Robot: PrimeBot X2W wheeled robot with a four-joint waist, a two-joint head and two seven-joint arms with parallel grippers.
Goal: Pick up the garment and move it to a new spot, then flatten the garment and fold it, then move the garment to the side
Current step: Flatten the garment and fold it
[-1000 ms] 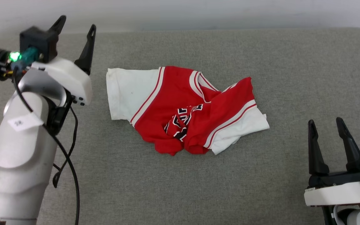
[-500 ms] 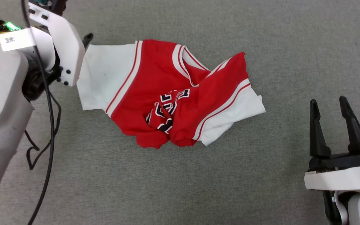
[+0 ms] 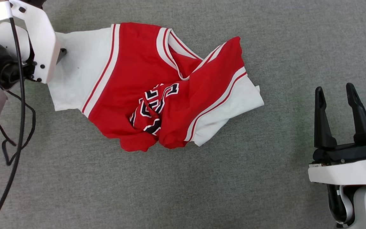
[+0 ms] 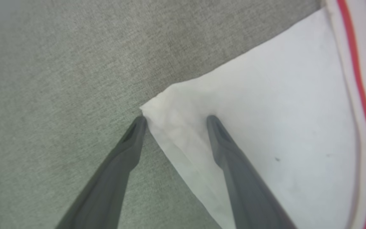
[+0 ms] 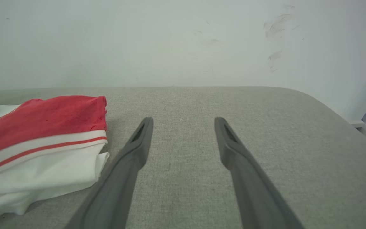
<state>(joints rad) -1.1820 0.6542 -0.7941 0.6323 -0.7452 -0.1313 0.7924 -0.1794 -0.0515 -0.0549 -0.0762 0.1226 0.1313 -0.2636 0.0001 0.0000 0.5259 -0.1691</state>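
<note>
- The garment [image 3: 122,63]: soft matt cloth, a little creased.
- The surface [image 3: 233,190]: grey woven fabric, matt and slightly rough.
- The right gripper [image 3: 334,89]: 2 dark fingers [image 3: 322,124] of smooth matt plastic, white shell [image 3: 342,175] slightly glossy.

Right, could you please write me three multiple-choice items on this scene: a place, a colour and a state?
1. Where is the left claw? A. astride a corner of the white sleeve; B. over the chest lettering; C. on the collar.
2. What colour is the body of the garment? A. blue; B. red; C. green.
3. How is the right claw? A. shut on cloth; B. shut, empty; C. open, empty.
Answers: 1 A, the corner lies between its fingers; 2 B, red shows between the white sleeves; 3 C, its fingers stand apart over bare grey surface.
</note>
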